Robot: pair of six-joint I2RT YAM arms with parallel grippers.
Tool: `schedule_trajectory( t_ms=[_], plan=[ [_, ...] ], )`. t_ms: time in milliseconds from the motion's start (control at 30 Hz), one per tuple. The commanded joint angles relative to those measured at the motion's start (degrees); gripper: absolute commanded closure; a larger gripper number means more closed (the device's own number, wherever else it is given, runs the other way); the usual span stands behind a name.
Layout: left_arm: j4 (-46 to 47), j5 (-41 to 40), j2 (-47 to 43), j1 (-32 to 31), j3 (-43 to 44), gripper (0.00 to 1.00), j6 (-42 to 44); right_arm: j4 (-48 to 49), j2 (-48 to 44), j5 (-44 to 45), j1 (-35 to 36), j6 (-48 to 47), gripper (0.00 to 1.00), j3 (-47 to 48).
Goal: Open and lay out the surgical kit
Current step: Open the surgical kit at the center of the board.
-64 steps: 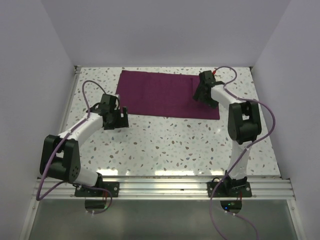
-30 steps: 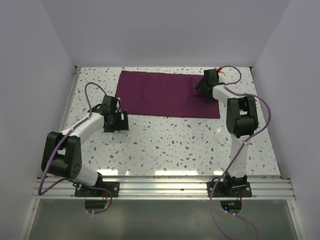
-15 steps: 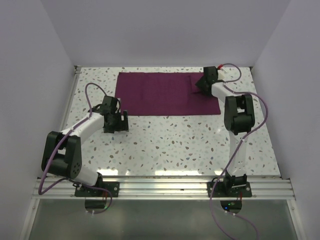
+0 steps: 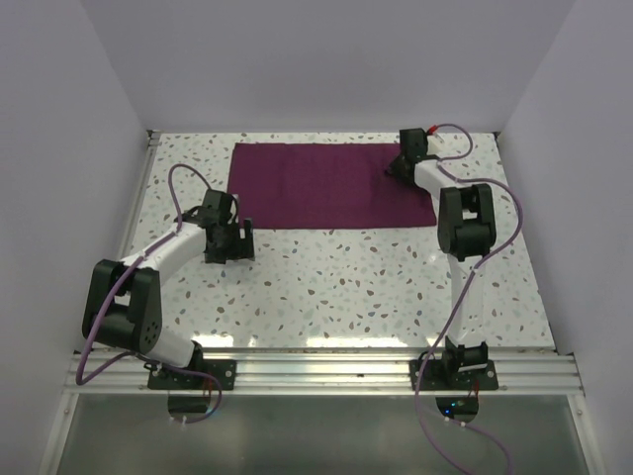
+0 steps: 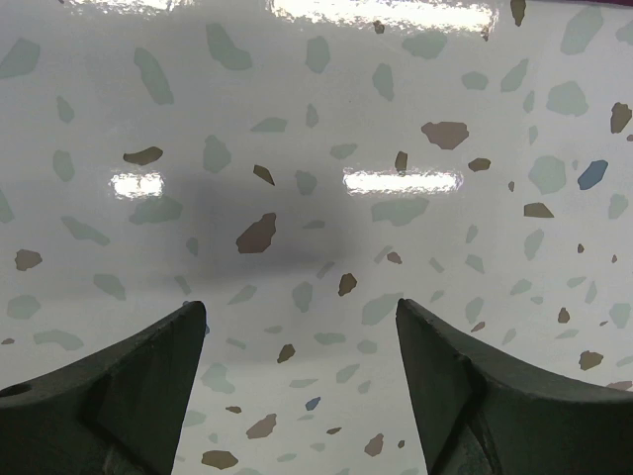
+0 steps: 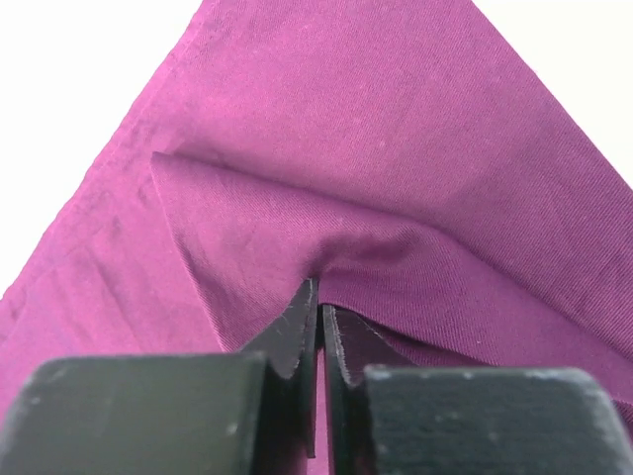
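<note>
1. A speckled terrazzo table (image 4: 346, 287) stands between plain pale walls (image 4: 316, 59).
2. The dark purple cloth wrap (image 4: 307, 188) lies flat at 12 o'clock, puckered near its 2 o'clock corner.
3. The right gripper (image 6: 318, 309) pinches that pucker with its jaws closed. The left gripper (image 5: 302, 327) gapes wide and empty at 9 o'clock.

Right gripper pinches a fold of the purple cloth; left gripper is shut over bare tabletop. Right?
No: the left gripper is open over bare tabletop, per the left wrist view. The right gripper does pinch the purple cloth.

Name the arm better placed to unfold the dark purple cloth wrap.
Right. The right gripper is shut on a fold of the dark purple cloth wrap at its corner; the left gripper hangs open over speckled table.
</note>
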Motion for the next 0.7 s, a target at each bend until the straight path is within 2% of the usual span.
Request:
schedule_trajectory(
  t_ms=[0, 233, 400, 667],
  plan=[
    [0.00, -0.55, 0.44, 0.25, 0.39, 0.18, 0.43, 0.69, 0.11, -0.77, 0.17, 0.03, 1.00, 1.71],
    [0.09, -0.64, 1.23, 0.25, 1.44, 0.18, 0.25, 0.87, -2.08, -1.03, 0.17, -1.20, 1.00, 1.26],
    [-0.61, -2.04, 2.72, 0.34, 5.83, 0.18, 0.16, 1.48, -7.87, -5.23, 0.34, -0.32, 1.00, 0.30],
    [-3.86, -2.66, 7.65, 0.95, 22.43, 0.18, -0.80, -0.36, -21.76, -14.73, 3.23, 1.09, 1.00, -10.76]
  ],
)
